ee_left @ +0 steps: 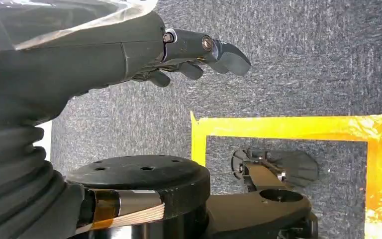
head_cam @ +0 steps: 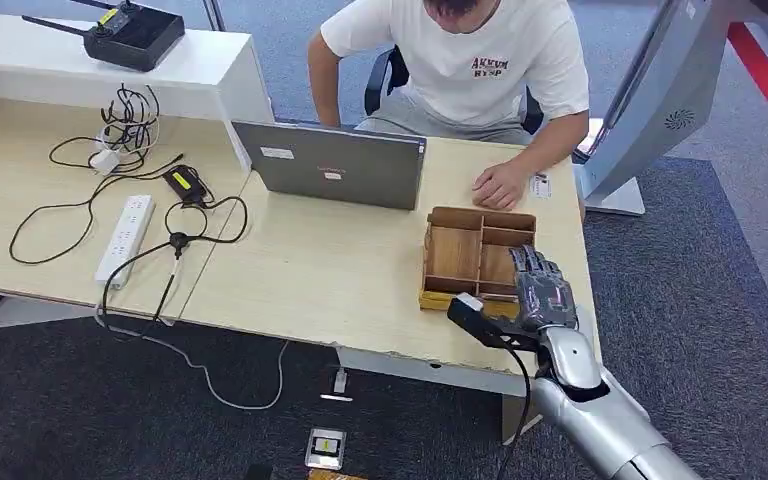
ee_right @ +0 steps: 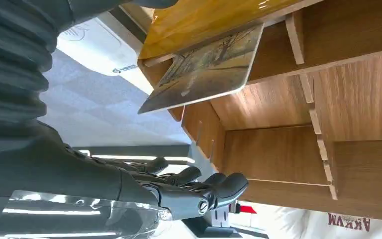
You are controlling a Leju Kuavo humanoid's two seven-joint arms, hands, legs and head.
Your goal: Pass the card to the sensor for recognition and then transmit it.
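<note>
Dark fingers of the right hand point(head_cam: 543, 287) are spread, nothing held, over the brown wooden compartment box point(head_cam: 452, 258) at the bench's point(head_cam: 310, 270) four o'clock. A thin glossy picture-printed card point(ee_right: 206, 69) leans inside; judged light, stiff, slippery, best pinched by its protruding edge.

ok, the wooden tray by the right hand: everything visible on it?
The tray is a light-brown wooden organiser with thin slotted dividers forming several open compartments. It sits flat on the desk near the right front corner, past the laptop. In the right wrist view a card with a picture printed on it leans tilted in one compartment, against a divider. The right hand is over the tray's near right side; contact cannot be told.
</note>
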